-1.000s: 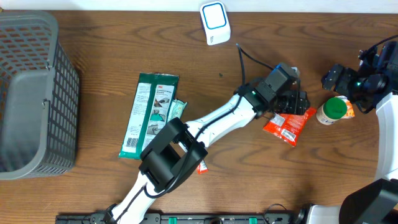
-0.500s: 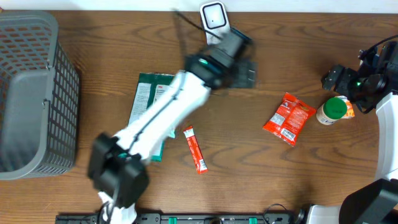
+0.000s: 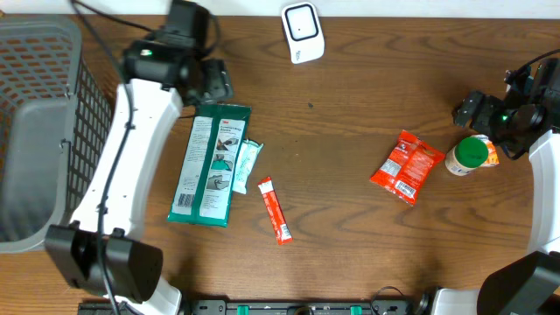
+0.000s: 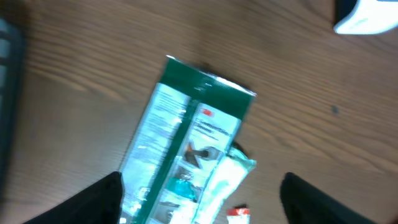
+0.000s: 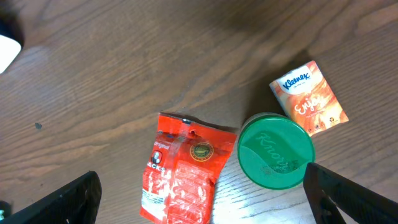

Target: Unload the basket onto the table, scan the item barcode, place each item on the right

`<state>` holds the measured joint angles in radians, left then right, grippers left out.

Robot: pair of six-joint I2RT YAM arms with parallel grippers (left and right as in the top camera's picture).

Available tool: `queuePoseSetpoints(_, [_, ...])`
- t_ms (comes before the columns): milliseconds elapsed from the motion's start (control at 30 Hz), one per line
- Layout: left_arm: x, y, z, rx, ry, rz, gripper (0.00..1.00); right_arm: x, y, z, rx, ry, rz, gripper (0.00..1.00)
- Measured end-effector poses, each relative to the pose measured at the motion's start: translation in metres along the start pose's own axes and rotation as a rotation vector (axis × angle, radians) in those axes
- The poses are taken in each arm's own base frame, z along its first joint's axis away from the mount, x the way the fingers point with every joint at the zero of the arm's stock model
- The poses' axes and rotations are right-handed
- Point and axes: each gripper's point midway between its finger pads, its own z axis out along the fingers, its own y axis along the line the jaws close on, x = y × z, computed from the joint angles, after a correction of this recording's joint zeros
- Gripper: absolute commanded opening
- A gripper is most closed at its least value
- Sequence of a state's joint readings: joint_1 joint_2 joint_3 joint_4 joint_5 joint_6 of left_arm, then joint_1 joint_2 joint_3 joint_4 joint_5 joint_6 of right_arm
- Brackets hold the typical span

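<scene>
A: L gripper [image 3: 214, 80]?
B: Jaws apart, holding nothing, near green pack [image 3: 210, 162] top end. R gripper [image 3: 468, 111] apart too.
A: Red packet [image 3: 405, 166]?
B: Flat on table [image 3: 350, 245], just beside green-lid jar [image 3: 468, 156]; white scanner [image 3: 302, 32] well apart.

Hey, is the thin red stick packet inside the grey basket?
No, the red stick packet lies on the bare wooden table just right of the green pack, well apart from the grey basket.
</scene>
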<state>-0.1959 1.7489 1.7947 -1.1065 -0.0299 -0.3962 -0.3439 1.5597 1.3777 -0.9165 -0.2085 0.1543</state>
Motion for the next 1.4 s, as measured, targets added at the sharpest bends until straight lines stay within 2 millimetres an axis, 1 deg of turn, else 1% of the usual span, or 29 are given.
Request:
queuePoseSetpoints(67, [-0.004, 0.013, -0.003, -0.015, -0.006, -0.023, 0.85, 0.000, 0.000, 0.000, 0.000, 0.000, 0.000, 0.99])
queuePoseSetpoints(133, [-0.007, 0.021, -0.004, -0.023, -0.008, -0.040, 0.85, -0.002, 0.000, 0.000, -0.002, -0.010, -0.003, 0.99])
queuePoseSetpoints(167, [-0.008, 0.023, -0.004, -0.026, -0.008, -0.046, 0.85, -0.007, 0.001, 0.000, -0.004, -0.029, -0.007, 0.99])
queuePoseSetpoints(233, [-0.009, 0.026, -0.003, -0.029, -0.009, -0.052, 0.85, -0.012, 0.002, 0.000, -0.007, -0.047, -0.012, 0.99])
queuePoseSetpoints(367, [-0.009, 0.027, -0.003, -0.030, -0.009, -0.052, 0.85, -0.013, 0.003, 0.000, -0.016, -0.053, -0.005, 0.99])
queuePoseSetpoints(433, [-0.009, 0.027, -0.003, -0.030, -0.009, -0.052, 0.85, -0.013, 0.012, -0.001, -0.066, -0.048, 0.032, 0.99])
queuePoseSetpoints(500, [-0.009, 0.027, -0.003, -0.030, -0.009, -0.053, 0.86, -0.008, 0.025, -0.002, -0.146, -0.018, 0.072, 0.99])
queuePoseSetpoints(533, [-0.009, 0.027, -0.003, -0.030, -0.009, -0.053, 0.85, -0.005, 0.029, -0.002, -0.168, -0.007, 0.079, 0.99])
queuePoseSetpoints(567, [-0.009, 0.027, -0.003, -0.030, -0.009, -0.053, 0.85, -0.001, 0.035, -0.004, -0.204, 0.013, 0.090, 0.96])
queuePoseSetpoints(600, [-0.009, 0.027, -0.003, -0.030, -0.009, -0.053, 0.86, 0.003, 0.040, -0.005, -0.235, 0.035, 0.101, 0.73])
queuePoseSetpoints(667, [-0.009, 0.027, -0.003, -0.030, -0.009, -0.052, 0.85, 0.012, 0.045, -0.006, -0.260, 0.077, 0.129, 0.07])
queuePoseSetpoints(700, [-0.009, 0.027, -0.003, -0.030, -0.009, -0.052, 0.86, 0.017, 0.046, -0.007, -0.268, 0.101, 0.147, 0.01])
queuePoseSetpoints(767, [-0.009, 0.027, -0.003, -0.030, -0.009, -0.052, 0.85, 0.027, 0.050, -0.008, -0.276, 0.147, 0.175, 0.01])
queuePoseSetpoints(833, [-0.009, 0.027, -0.003, -0.030, -0.009, -0.052, 0.86, 0.033, 0.059, -0.008, -0.283, 0.168, 0.168, 0.01])
queuePoseSetpoints(867, [-0.009, 0.027, -0.003, -0.030, -0.009, -0.052, 0.86, 0.037, 0.067, -0.007, -0.290, 0.181, 0.153, 0.01])
queuePoseSetpoints(900, [-0.009, 0.027, -0.003, -0.030, -0.009, -0.052, 0.86, 0.045, 0.079, -0.004, -0.298, 0.202, 0.124, 0.01])
queuePoseSetpoints(933, [-0.009, 0.027, -0.003, -0.030, -0.009, -0.052, 0.86, 0.049, 0.084, -0.002, -0.296, 0.212, 0.106, 0.01])
queuePoseSetpoints(967, [-0.009, 0.027, -0.003, -0.030, -0.009, -0.052, 0.86, 0.058, 0.095, 0.001, -0.295, 0.232, 0.074, 0.01])
queuePoseSetpoints(1033, [-0.009, 0.027, -0.003, -0.030, -0.009, -0.052, 0.86, 0.084, 0.115, 0.012, -0.264, 0.277, 0.006, 0.02])
queuePoseSetpoints(1100, [-0.009, 0.027, -0.003, -0.030, -0.009, -0.053, 0.86, 0.103, 0.128, 0.025, -0.220, 0.286, -0.053, 0.02])
queuePoseSetpoints(1133, [-0.009, 0.027, -0.003, -0.030, -0.009, -0.053, 0.86, 0.109, 0.131, 0.030, -0.206, 0.281, -0.071, 0.02])
queuePoseSetpoints(1167, [-0.009, 0.027, -0.003, -0.030, -0.008, -0.052, 0.86, 0.121, 0.136, 0.039, -0.182, 0.283, -0.102, 0.02])
queuePoseSetpoints(1200, [-0.009, 0.027, -0.003, -0.030, -0.009, -0.052, 0.86, 0.128, 0.141, 0.046, -0.164, 0.267, -0.132, 0.01])
queuePoseSetpoints(1300, [-0.009, 0.027, -0.003, -0.030, -0.009, -0.052, 0.86, 0.148, 0.151, 0.067, -0.134, 0.215, -0.203, 0.01])
queuePoseSetpoints(1400, [-0.009, 0.027, -0.003, -0.029, -0.009, -0.053, 0.86, 0.158, 0.155, 0.087, -0.116, 0.133, -0.253, 0.01])
